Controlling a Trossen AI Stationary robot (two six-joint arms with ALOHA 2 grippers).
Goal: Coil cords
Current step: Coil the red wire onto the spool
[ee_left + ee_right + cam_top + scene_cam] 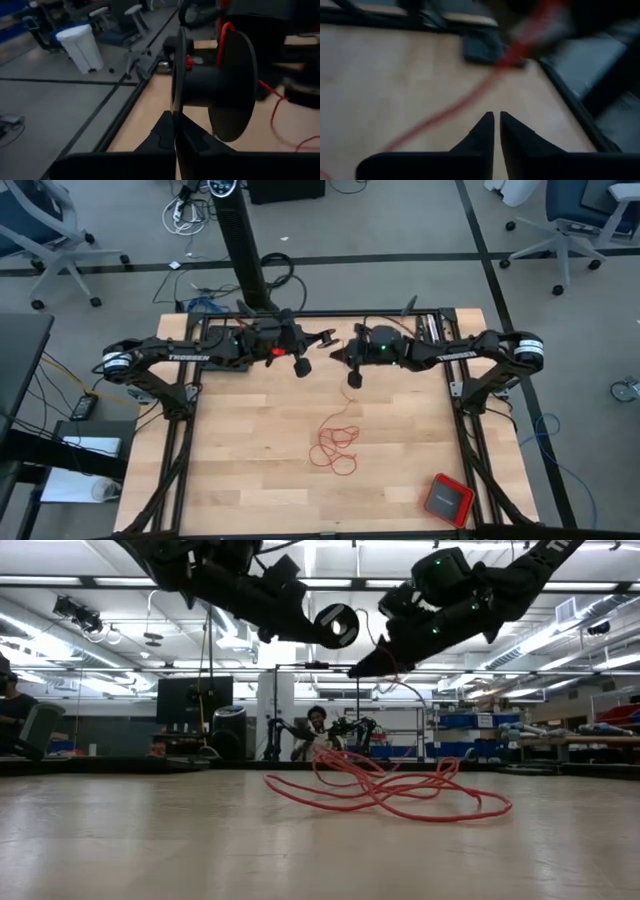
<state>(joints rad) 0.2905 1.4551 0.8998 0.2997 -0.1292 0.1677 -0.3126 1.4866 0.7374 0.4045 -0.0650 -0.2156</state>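
Sprawling red cord (pixel 336 445), loops lying flat.

Long ceiling strip lights (pixel 300 580) glare white overhead and leave the arms dark against them, the wooden surface (pixel 250 460) is evenly lit with soft shadows, and the red cord (pixel 450 107) smears into blur near the right wrist camera.

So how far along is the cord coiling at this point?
Early. Done: no red turns yet on the black spool, which the left gripper holds by its flange, jaws shut. In hand: the right gripper is raised beside the spool, jaws nearly closed with a slim gap, with cord running up toward it. Left: most of the red cord lies in loose loops on the table.
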